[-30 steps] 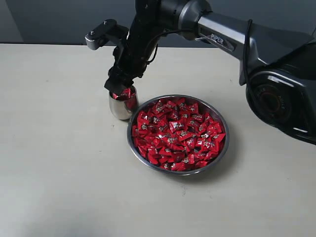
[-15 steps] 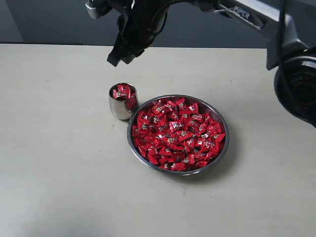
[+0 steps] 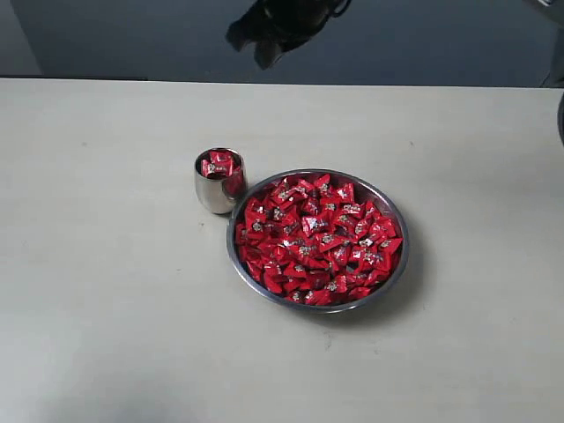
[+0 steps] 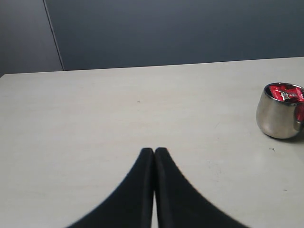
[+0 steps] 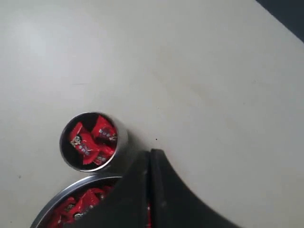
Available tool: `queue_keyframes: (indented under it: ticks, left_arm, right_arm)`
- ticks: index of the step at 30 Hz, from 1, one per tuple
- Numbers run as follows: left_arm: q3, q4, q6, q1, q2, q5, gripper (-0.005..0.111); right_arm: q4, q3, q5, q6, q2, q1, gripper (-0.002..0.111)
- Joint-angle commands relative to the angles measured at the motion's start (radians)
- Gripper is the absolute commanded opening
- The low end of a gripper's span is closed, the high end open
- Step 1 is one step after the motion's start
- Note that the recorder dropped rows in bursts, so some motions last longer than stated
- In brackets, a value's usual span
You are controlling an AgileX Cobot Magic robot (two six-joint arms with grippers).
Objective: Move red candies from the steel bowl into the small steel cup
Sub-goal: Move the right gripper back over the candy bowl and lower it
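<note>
Pale tabletop, steel bowl (image 3: 401, 264) of red candies (image 3: 317, 238) at centre frame, small steel cup (image 3: 214, 198) just beside its upper left, and the right gripper (image 5: 149, 156), jaws pressed together on nothing, hangs high above both, nearer than the equally closed left gripper (image 4: 154, 152).

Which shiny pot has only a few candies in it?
The cup, the small tall one beside the bowl. It holds just a few candies, while the wide bowl is heaped full.

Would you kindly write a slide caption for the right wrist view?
Right jaws, shut, above the small steel cup holding red candies, beside the steel bowl.
</note>
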Motion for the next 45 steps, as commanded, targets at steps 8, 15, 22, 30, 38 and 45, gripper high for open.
queue_keyframes:
  ticks: [8, 15, 22, 30, 38, 45]
  left_arm:
    - [0.004, 0.001, -0.003, -0.008, -0.004, -0.002, 0.000]
    - [0.004, 0.001, -0.003, -0.008, -0.004, -0.002, 0.000]
    - [0.004, 0.001, -0.003, -0.008, -0.004, -0.002, 0.000]
    - [0.004, 0.001, -0.003, -0.008, -0.004, -0.002, 0.000]
    - [0.004, 0.001, -0.003, -0.008, -0.004, -0.002, 0.000]
    - [0.004, 0.001, -0.003, -0.008, -0.004, -0.002, 0.000]
  right_arm:
    - [-0.017, 0.204, -0.180, 0.105, -0.147, -0.068, -0.001]
    - [-0.014, 0.550, -0.411, 0.116, -0.289, -0.068, -0.001]
    - [-0.066, 0.759, -0.381, 0.116, -0.318, -0.068, -0.001]
    - [-0.155, 0.773, -0.285, 0.120, -0.312, -0.068, -0.001]
    - [-0.245, 0.773, -0.270, 0.165, -0.308, -0.068, -0.001]
    - [-0.240, 0.773, -0.216, 0.186, -0.242, -0.068, -0.001]
